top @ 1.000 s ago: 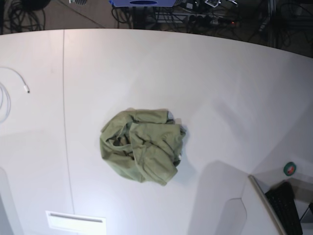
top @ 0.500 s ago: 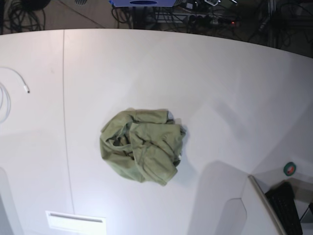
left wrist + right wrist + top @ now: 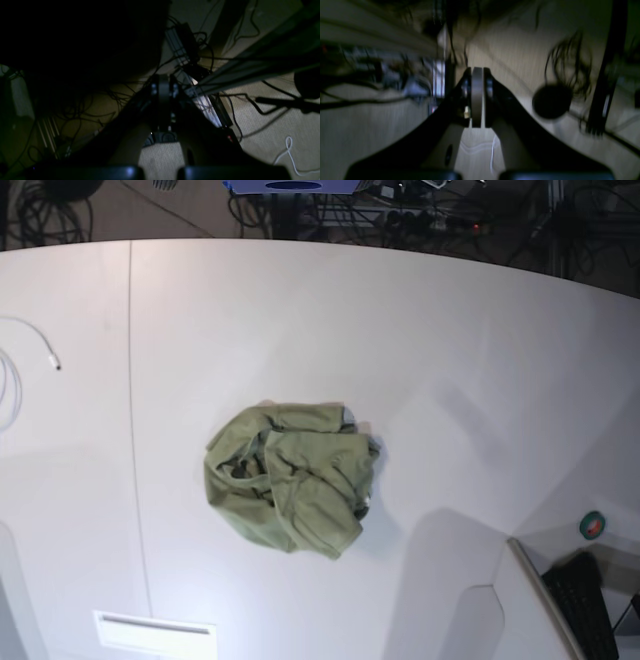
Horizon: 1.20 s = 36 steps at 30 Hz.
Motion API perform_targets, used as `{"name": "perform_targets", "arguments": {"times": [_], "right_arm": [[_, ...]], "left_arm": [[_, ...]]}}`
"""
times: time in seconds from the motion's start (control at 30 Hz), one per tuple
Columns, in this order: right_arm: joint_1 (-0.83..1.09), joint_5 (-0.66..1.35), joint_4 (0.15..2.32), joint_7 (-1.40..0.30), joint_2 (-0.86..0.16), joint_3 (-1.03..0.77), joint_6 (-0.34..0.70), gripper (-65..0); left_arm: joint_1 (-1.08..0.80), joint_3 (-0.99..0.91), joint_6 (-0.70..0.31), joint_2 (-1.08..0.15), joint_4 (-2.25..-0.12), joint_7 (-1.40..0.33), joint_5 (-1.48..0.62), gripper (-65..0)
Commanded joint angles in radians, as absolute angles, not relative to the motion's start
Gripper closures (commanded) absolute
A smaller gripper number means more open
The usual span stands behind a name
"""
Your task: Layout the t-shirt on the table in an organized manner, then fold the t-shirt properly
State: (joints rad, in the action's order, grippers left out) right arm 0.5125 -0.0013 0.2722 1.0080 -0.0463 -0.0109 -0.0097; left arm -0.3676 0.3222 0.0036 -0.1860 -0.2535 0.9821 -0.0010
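The olive-green t-shirt [image 3: 290, 478] lies crumpled in a rounded heap near the middle of the white table [image 3: 420, 360]. Neither arm shows in the base view. In the left wrist view my left gripper [image 3: 163, 86] is shut with nothing in it, its dark fingers pressed together over a dim floor full of cables. The right wrist view is blurred, and my right gripper [image 3: 477, 97] there is likewise shut and empty above pale flooring. Neither wrist view shows the shirt or the table.
A thin dark seam [image 3: 132, 410] runs down the table's left part. A white cable [image 3: 30, 335] lies at the left edge. A pale slotted plate [image 3: 155, 632] sits near the front edge. A black keyboard [image 3: 585, 605] and a green tape roll [image 3: 593, 525] are at the lower right.
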Motion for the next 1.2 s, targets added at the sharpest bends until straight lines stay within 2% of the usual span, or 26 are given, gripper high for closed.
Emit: {"name": "perform_targets", "arguments": {"times": [0.0,0.17,0.37,0.63,0.8,1.03,1.1,1.17], "right_arm": [[0.556,0.004,0.286,1.046,-0.051,-0.042,-0.012,0.0],[0.648,-0.001,0.409,1.061,-0.021,-0.185,-0.012,0.0],[0.782,0.002,0.677,1.058,-0.016,-0.197,-0.012,0.0],[0.914,0.002,1.095,1.010,-0.015,-0.199,-0.012,0.0],[0.886,0.002,1.369,0.694,-0.018,-0.199,-0.012,0.0],[0.653,0.002,1.653,0.139,-0.021,-0.186,-0.004,0.0],[0.552,0.002,1.692,-0.007,-0.021,-0.186,0.033,0.0],[0.438,0.002,1.716,-0.151,-0.018,-0.188,0.130,0.0]], "left_arm": [[-0.386,0.323,0.008,-0.193,-0.259,1.010,0.005,0.0],[-0.490,0.318,0.008,-0.240,-0.441,1.059,-0.005,0.0],[-0.631,0.312,0.008,-0.317,-0.799,1.001,-0.012,0.0],[-0.728,0.320,0.008,-0.441,-1.245,0.831,-0.266,0.0],[-0.705,0.311,0.008,-0.493,-1.448,0.661,-0.295,0.0],[-0.590,0.311,0.008,-0.515,-1.560,0.435,-0.298,0.0],[-0.561,0.309,0.008,-0.506,-1.561,0.390,-0.300,0.0],[-0.532,0.308,0.010,-0.504,-1.558,0.354,-0.303,0.0]]}}
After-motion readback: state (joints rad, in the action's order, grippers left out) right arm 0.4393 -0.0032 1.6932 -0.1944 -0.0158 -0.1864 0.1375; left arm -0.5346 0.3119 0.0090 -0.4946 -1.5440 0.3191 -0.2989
